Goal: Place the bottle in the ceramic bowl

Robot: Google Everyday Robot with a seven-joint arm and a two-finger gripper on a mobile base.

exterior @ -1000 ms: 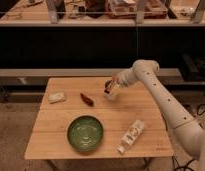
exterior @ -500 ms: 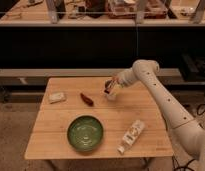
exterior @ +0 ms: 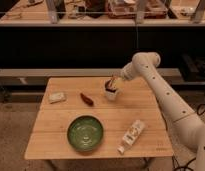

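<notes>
The bottle (exterior: pixel 131 135), slim and white with a yellowish-green label, lies on its side near the front right of the wooden table (exterior: pixel 101 110). The ceramic bowl (exterior: pixel 85 133), round and dark green with a lighter centre, sits at the front middle, to the left of the bottle and apart from it. My gripper (exterior: pixel 112 83) hangs at the back of the table, right above the white cup (exterior: pixel 111 93) with brown contents. It is far from the bottle and the bowl.
A small pale rectangular block (exterior: pixel 57 96) lies at the back left. A small dark red object (exterior: pixel 86 98) lies between the block and the cup. A dark shelf unit (exterior: pixel 96 45) stands behind the table. My white arm (exterior: pixel 166 95) reaches in from the right.
</notes>
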